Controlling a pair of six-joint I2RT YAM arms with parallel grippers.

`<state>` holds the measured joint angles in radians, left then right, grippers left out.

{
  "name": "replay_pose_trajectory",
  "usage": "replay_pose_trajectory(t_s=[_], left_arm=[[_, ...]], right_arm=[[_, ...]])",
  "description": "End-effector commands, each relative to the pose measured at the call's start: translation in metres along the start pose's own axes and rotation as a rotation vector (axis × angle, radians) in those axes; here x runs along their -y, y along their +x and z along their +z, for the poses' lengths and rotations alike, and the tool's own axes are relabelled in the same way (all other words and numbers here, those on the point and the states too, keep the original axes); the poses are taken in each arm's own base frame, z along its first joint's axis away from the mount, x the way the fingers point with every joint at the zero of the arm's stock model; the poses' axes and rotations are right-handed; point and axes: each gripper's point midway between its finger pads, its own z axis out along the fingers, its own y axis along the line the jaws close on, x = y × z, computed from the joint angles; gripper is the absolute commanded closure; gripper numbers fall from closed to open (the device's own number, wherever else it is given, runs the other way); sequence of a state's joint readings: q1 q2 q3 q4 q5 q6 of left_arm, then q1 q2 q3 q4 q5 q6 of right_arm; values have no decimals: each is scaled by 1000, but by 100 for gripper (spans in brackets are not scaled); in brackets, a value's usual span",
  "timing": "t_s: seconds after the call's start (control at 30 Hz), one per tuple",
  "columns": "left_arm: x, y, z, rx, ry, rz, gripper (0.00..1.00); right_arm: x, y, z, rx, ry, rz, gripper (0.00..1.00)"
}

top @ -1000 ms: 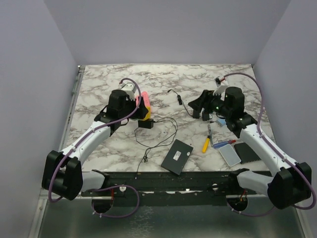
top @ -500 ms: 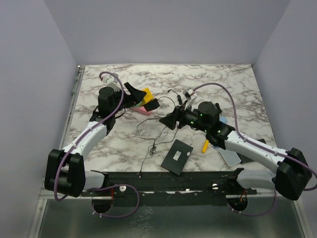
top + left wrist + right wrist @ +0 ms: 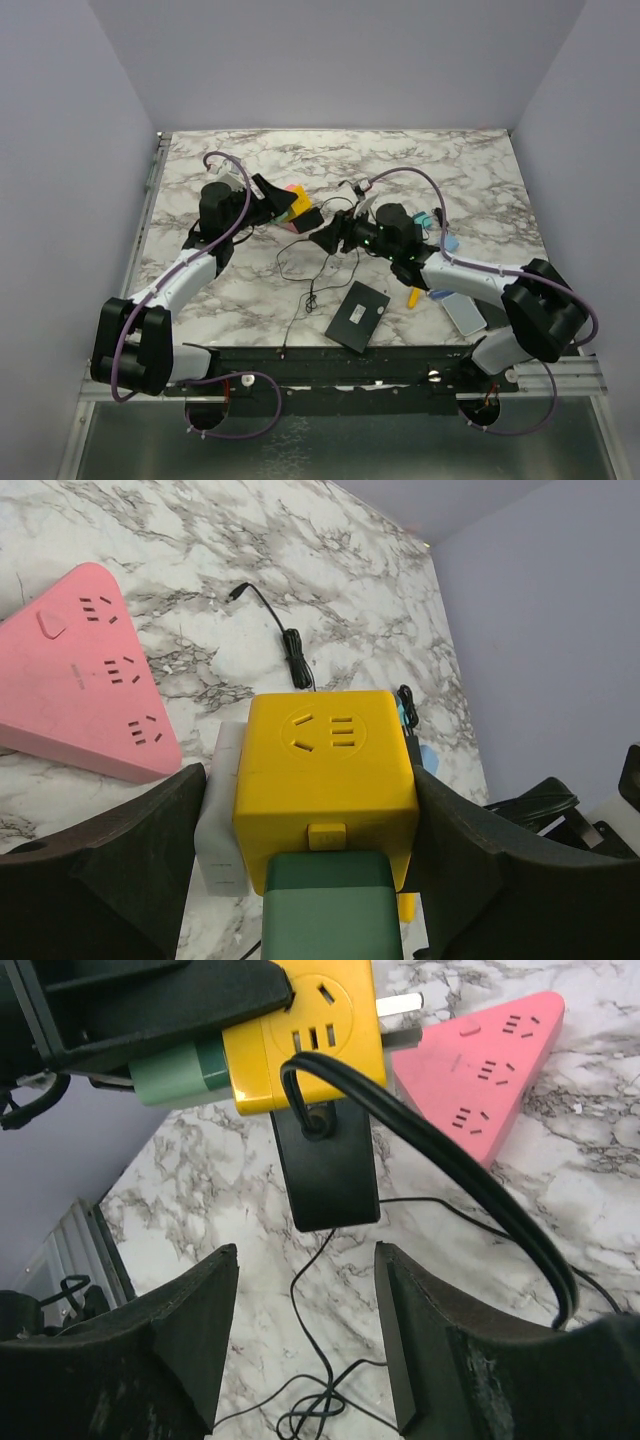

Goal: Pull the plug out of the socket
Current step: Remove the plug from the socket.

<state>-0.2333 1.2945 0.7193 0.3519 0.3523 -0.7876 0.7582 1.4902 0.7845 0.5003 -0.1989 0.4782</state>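
Observation:
My left gripper is shut on the yellow cube socket and holds it off the table, a finger on each side. In the top view the socket is at centre left. A black plug sits in the socket's face, and its thin cable trails onto the marble. My right gripper is open, its fingertips just short of the plug's free end, touching nothing. In the top view the right gripper points left at the plug.
A pink triangular power strip lies on the table under the socket. A black flat pad lies near the front edge. A yellow tool and a white-blue case lie to the right. A loose cable is behind.
The left arm raised the held socket, with the plug in it, a little higher and turned it rightward. The right arm swung left across the table to the plug, its jaws narrowing a little.

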Motion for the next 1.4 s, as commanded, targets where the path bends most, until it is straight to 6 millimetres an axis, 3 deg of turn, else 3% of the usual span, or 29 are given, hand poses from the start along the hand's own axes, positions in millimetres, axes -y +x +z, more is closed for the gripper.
replay_pose_trajectory(t_s=[0.0, 0.63, 0.77, 1.03, 1.37], left_arm=[[21, -11, 0, 23, 98, 5, 100], [16, -4, 5, -25, 108, -8, 100], [15, -2, 6, -36, 110, -16, 100], [16, -5, 5, -32, 115, -12, 100], [23, -7, 4, -43, 144, -1, 100]], right_arm=[[-12, -25, 15, 104, -67, -62, 37], [-6, -23, 52, 120, -3, -183, 47], [5, -20, 61, 116, 40, -171, 47], [-7, -7, 60, 67, -41, -159, 51], [-4, 15, 52, 7, -51, -135, 52]])
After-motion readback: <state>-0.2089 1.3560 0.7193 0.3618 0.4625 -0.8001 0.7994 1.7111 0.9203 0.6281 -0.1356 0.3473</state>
